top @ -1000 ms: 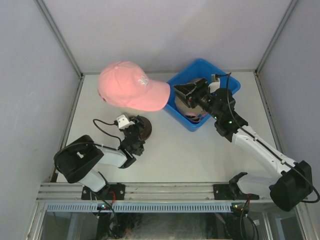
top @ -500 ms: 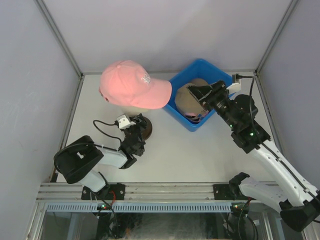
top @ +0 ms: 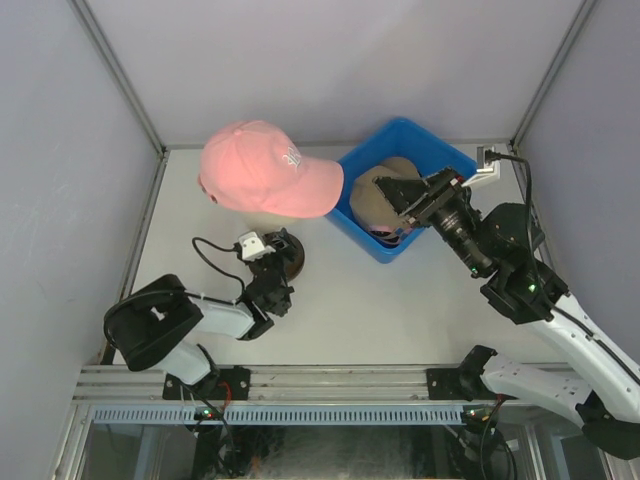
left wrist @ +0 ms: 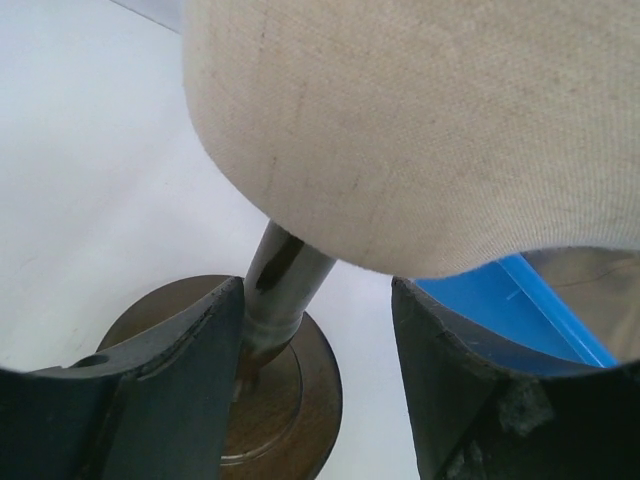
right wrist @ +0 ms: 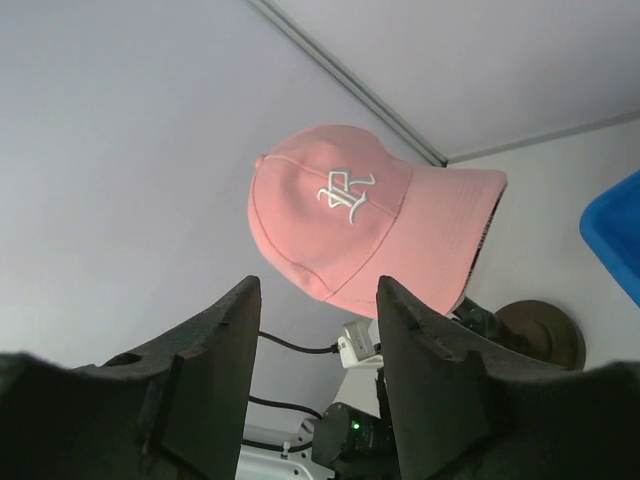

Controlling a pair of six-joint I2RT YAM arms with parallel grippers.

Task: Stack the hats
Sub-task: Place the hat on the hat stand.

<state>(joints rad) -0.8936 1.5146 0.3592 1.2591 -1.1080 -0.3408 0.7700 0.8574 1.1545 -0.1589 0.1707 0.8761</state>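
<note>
A pink hat (top: 265, 180) with a white logo sits on top of the mannequin head (left wrist: 420, 130), its brim pointing right; it also shows in the right wrist view (right wrist: 370, 215). A tan hat (top: 366, 200) lies in the blue bin (top: 420, 140). My left gripper (top: 278, 250) is low at the stand, open (left wrist: 315, 380), with the metal pole (left wrist: 285, 275) close beside its left finger. My right gripper (top: 398, 197) hangs open over the bin, above the tan hat, with nothing between its fingers (right wrist: 318, 370).
The mannequin's round brown base (top: 296, 258) stands on the white table left of the bin; it also shows under my left jaws (left wrist: 300, 390). A corner of the blue bin (left wrist: 510, 305) lies just right of the stand. Grey walls enclose the table on three sides.
My right arm has drawn back to the right, its gripper rising but staying over the bin. The left jaws have opened wider around the pole.
</note>
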